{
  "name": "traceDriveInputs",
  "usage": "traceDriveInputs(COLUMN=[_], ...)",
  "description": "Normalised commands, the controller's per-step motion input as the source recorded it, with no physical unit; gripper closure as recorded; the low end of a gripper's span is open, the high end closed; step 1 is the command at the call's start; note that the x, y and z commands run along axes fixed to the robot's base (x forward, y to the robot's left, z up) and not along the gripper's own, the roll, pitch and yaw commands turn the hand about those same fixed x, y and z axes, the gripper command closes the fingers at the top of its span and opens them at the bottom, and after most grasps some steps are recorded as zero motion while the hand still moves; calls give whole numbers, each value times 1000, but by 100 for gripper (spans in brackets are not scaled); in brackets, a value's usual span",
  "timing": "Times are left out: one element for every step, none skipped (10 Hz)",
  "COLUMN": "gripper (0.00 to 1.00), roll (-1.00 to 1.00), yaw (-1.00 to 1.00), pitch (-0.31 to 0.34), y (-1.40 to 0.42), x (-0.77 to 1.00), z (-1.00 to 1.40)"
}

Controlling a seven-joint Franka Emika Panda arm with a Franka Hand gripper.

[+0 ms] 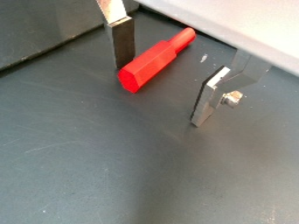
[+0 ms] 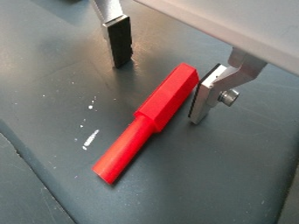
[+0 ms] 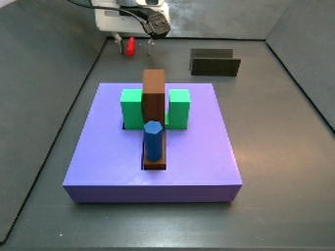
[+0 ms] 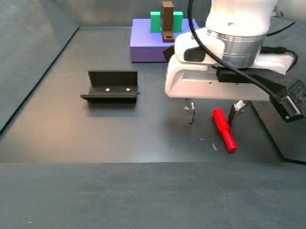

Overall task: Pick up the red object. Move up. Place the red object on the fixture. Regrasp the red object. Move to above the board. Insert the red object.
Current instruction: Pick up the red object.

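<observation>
The red object (image 1: 156, 59) is a short red peg lying flat on the dark floor; it also shows in the other wrist view (image 2: 146, 122). My gripper (image 1: 163, 92) is open and low over the peg, one silver finger (image 1: 122, 44) on each side of it. The peg's thick end lies close to one finger (image 2: 205, 98) without being clamped. In a side view the gripper (image 4: 213, 109) hangs above the red object (image 4: 224, 130), with the fixture (image 4: 110, 87) to its right. The board (image 3: 157, 157) lies nearer that camera than the gripper (image 3: 131, 39).
On the board stand a green block (image 3: 131, 108), a brown upright bar (image 3: 153, 98) and a blue hexagonal peg (image 3: 153, 142). The fixture (image 3: 215, 63) sits behind the board to the right. Grey walls enclose the floor.
</observation>
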Motion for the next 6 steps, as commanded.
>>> traceDriveInputs(gripper=[0,0,0,0,0,0], roll=[-64,-56,-139,-149,-149,-94], yaw=[0,89,194,131,120,117], pitch=[-27,-43,-60,-61,-60,-31], y=[-114,-31,0,0,0,0], x=[0,0,-34,-57,-77,-31], z=[6,0,-9,-74,-63,0])
